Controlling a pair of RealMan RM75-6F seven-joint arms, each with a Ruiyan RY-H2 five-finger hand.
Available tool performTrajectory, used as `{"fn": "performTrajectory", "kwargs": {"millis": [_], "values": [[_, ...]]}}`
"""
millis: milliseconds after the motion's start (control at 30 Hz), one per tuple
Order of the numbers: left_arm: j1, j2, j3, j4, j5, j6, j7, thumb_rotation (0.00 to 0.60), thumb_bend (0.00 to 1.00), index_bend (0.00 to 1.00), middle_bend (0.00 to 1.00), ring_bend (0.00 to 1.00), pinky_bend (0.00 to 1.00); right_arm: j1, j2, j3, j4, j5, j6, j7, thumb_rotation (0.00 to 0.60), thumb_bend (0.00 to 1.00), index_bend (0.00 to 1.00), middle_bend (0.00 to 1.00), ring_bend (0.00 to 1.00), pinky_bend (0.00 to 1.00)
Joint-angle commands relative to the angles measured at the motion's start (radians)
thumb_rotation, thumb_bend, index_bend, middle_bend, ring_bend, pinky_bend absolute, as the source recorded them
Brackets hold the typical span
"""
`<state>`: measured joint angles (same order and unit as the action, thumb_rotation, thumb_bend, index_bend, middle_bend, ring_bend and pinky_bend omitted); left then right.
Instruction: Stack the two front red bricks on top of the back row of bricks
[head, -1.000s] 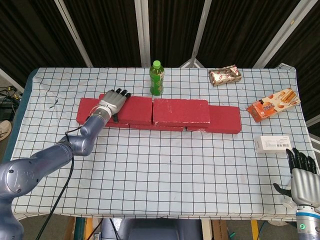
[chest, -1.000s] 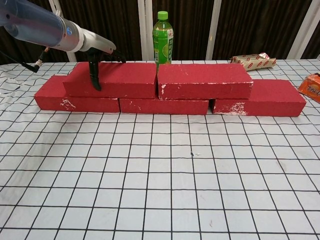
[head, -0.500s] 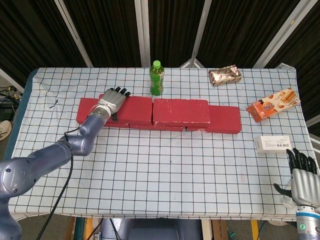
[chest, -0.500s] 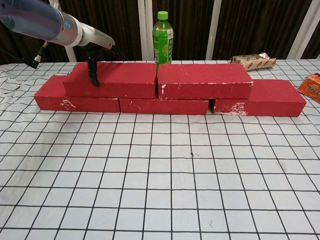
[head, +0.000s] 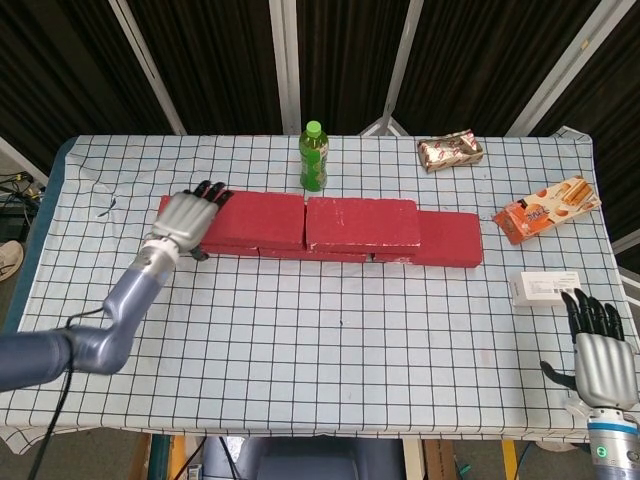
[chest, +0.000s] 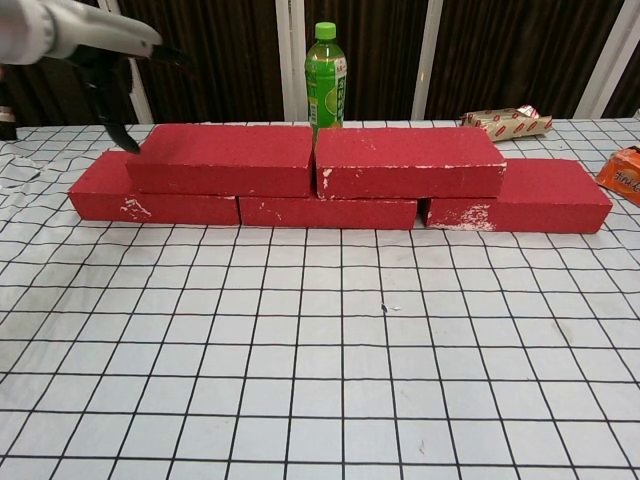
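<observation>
We are seeing the left hand (head: 186, 217) hovering with fingers spread and holding nothing at the left end of the rough red rectangular bricks; whether it is touching them we cannot tell. In the chest view its pale back and dark fingers (chest: 120, 135) are showing beside the upper left brick (chest: 228, 158). That brick and the upper right brick (chest: 408, 160) are lying end to end on top of the lower row of three red bricks (chest: 330, 211), which is running across the middle of the checked tablecloth (head: 330, 340). The right hand (head: 598, 358) is waiting open, fingers apart, at the table's front right corner, near a flat white box (head: 543, 288). Behind the bricks a green plastic bottle (head: 313, 157) is standing upright near the back edge. A silver snack packet (head: 450, 151) and an orange biscuit packet (head: 546, 209) are lying toward the right edge.
</observation>
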<state>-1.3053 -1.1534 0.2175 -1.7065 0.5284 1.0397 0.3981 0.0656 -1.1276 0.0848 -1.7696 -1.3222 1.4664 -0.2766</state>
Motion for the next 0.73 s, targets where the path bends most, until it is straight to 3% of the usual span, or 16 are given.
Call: {"fn": "performTrajectory", "kwargs": {"millis": [33,167,333,500,733], "values": [[0.396,0.119,0.100,-0.195,0.383,0.497,-0.165,0.600,0.00,0.00,0.00,0.00,0.25,0.008,-0.030,-0.005,0.054,-0.073,0.031,0.026,0.600,0.19,0.00,0.00,0.00,0.00],[0.571,0.087,0.143,-0.126,0.507,0.642,-0.211,0.600,0.00,0.00,0.00,0.00,0.23,0.009,-0.049,-0.015,0.093,-0.125,0.049,0.041,0.600,0.19,0.00,0.00,0.00,0.00],[0.719,0.035,0.157,-0.032,0.601,0.723,-0.268,0.600,0.00,0.00,0.00,0.00,0.21,0.006,-0.049,-0.028,0.091,-0.150,0.051,0.035,0.600,0.19,0.00,0.00,0.00,0.00],[0.859,-0.050,0.122,0.084,0.682,0.793,-0.303,0.600,0.00,0.00,0.00,0.00,0.14,0.002,-0.030,-0.046,0.057,-0.167,0.042,0.003,0.600,0.19,0.00,0.00,0.00,0.00],[0.951,-0.090,0.078,0.154,0.740,0.800,-0.331,0.600,0.00,0.00,0.00,0.00,0.09,-0.004,-0.021,-0.050,0.027,-0.155,0.035,-0.032,0.600,0.19,0.00,0.00,0.00,0.00]]}}
